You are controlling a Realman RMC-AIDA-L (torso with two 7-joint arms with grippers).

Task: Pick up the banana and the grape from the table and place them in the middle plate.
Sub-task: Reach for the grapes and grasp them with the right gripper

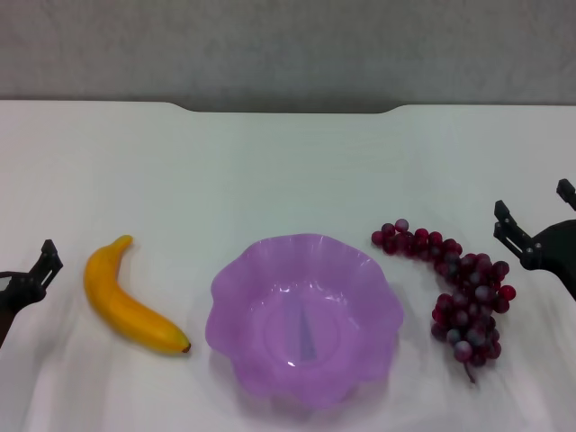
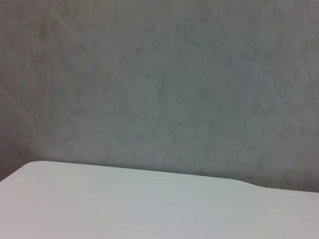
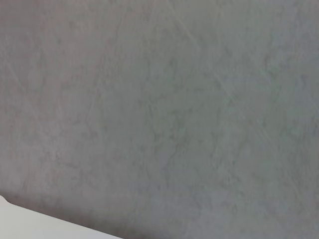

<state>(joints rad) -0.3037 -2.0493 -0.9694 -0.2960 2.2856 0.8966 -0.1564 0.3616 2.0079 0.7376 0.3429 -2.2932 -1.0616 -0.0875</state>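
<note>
Left gripper sat low at the left edge of the head view, beside the banana but apart from it. Only one dark finger showed clearly, so whether it was open or closed could not be told. Right gripper sat at the right edge, just beside the grape and not touching it; two dark fingertips stood apart with a plain gap between them, holding nothing.

Banana: curved, yellow-orange, dark tip at the near end, lying flat on the table to the left of the middle plate. Its near tip lay close to the plate rim, without contact.

Grape: a long bunch of dark red-purple berries, several with a greyish bloom, a thin stem trailing from the near end. It lay on the table to the right of the plate, curving from near the plate's far-right rim toward the right gripper.

Middle plate: translucent purple, wavy scalloped rim, centred between the two fruits.

Nothing lay between either gripper and its nearest fruit.

The head view alone showed the fruits, plate and grippers. The left wrist view showed only the table's far edge with its notch and a grey wall behind. The right wrist view showed almost entirely wall, with a sliver of white table in one corner.
</note>
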